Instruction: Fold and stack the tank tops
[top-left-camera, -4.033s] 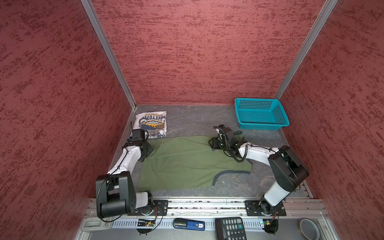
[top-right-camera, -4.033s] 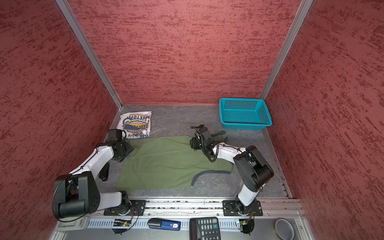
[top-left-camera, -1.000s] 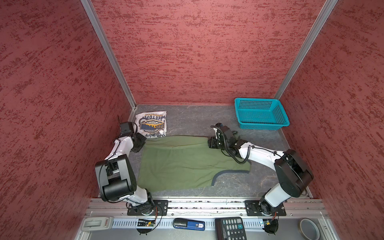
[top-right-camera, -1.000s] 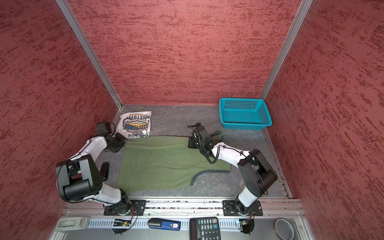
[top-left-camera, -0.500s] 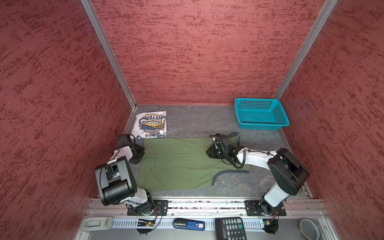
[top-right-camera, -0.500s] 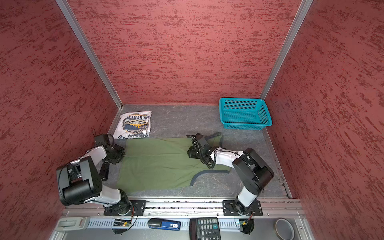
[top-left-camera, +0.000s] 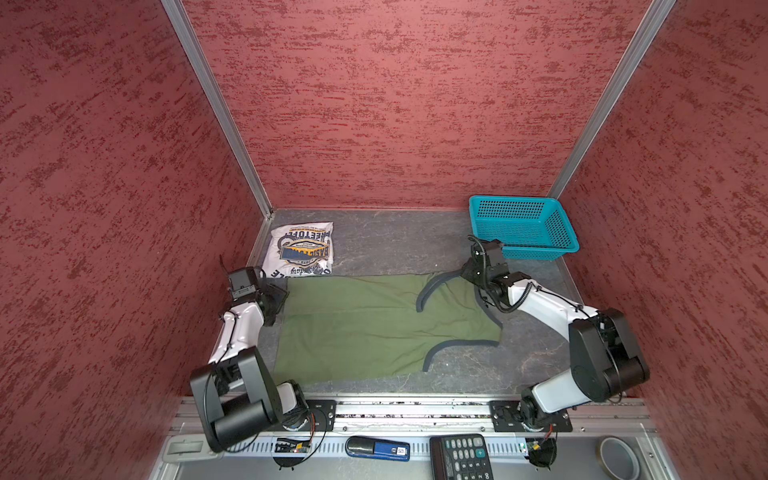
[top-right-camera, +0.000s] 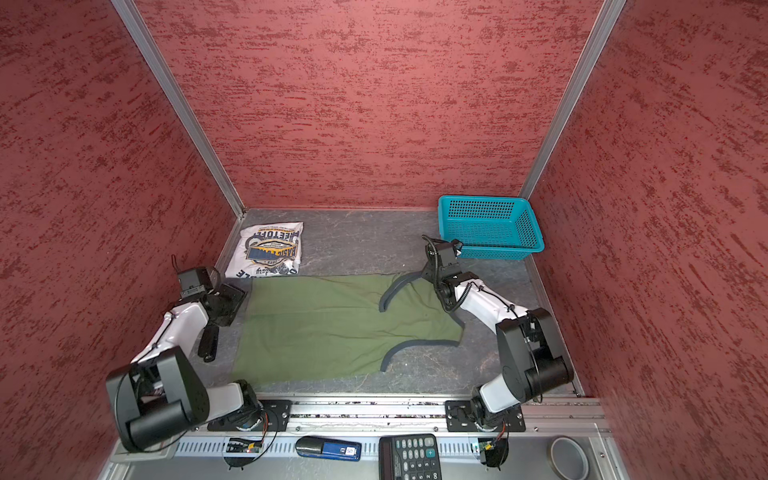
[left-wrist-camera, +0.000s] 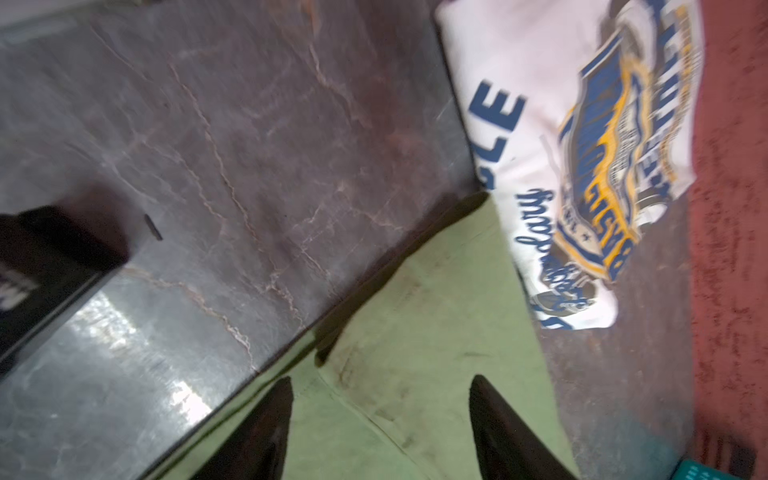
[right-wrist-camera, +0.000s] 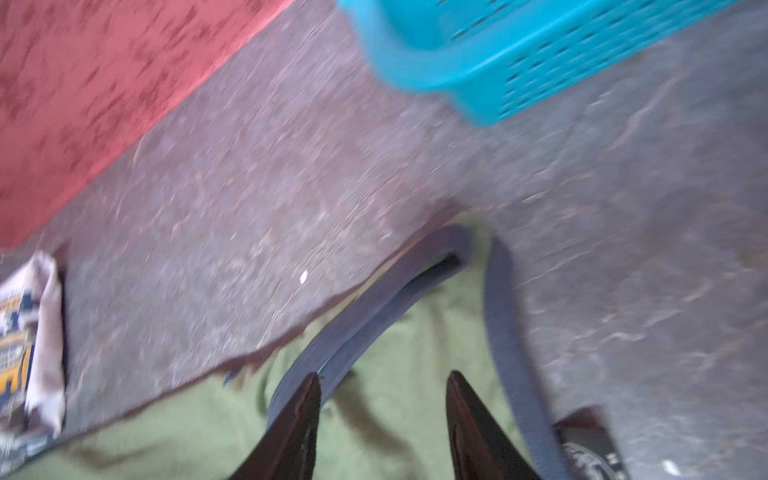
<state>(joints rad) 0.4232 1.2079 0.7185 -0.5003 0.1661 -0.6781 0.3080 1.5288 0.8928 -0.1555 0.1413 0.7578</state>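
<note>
- The left pincer stands wide open just above the left edge of the olive green cloth tank top with grey trim. Its two dark fingers sit either side of a flat stretch of that cloth and grip nothing.
- The right pincer is parted a little less. It sits over the grey-trimmed shoulder strap at the top's far right corner and holds nothing; I cannot tell whether its tips touch the cloth.
- The green top lies spread flat across the middle of the grey marbled desk.
- The white folded tank top with a blue-and-yellow badge print sits in the far left corner, meeting the green top's far edge.
- The teal perforated plastic basket stands in the far right corner, apart from both tops.
</note>
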